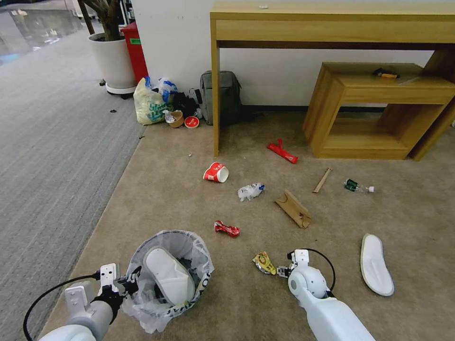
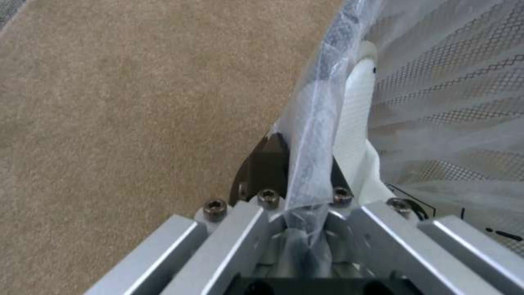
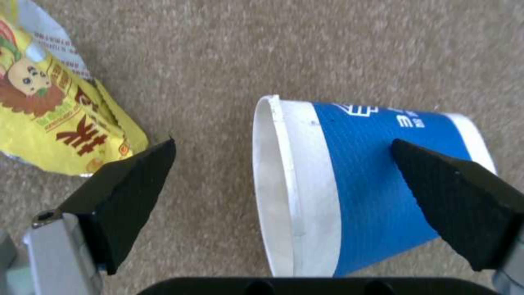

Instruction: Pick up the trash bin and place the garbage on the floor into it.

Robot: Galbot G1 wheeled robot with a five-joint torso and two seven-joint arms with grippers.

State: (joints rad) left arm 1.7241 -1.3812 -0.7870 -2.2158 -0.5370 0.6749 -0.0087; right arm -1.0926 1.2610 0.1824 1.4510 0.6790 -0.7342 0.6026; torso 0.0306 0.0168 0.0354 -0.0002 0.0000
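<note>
The black trash bin [image 1: 189, 265], lined with a translucent bag [image 2: 437, 102], stands low on the beige floor [image 1: 189, 203] with a white slipper [image 1: 168, 277] inside. My left gripper [image 1: 127, 283] [image 2: 307, 164] is shut on its rim. My right gripper [image 1: 283, 271] [image 3: 283, 143] is open just above the carpet, its fingers either side of a blue paper cup [image 3: 371, 184] lying on its side. A yellow wrapper [image 1: 264, 263] [image 3: 55, 123] lies beside it. Farther out lie a crushed red can [image 1: 227, 229], a red cup [image 1: 216, 172], cardboard [image 1: 294, 208] and another slipper [image 1: 376, 264].
A crumpled clear wrapper [image 1: 250, 191], red wrapper [image 1: 282, 152], wooden stick [image 1: 322, 180] and small bottle [image 1: 358, 186] lie ahead. Behind them are a wooden desk [image 1: 332, 23], a low shelf [image 1: 374, 109], a grey backpack [image 1: 226, 97], a shopping bag [image 1: 149, 106] and a plant pot [image 1: 113, 61]. Grey ribbed carpet [image 1: 52, 142] is on the left.
</note>
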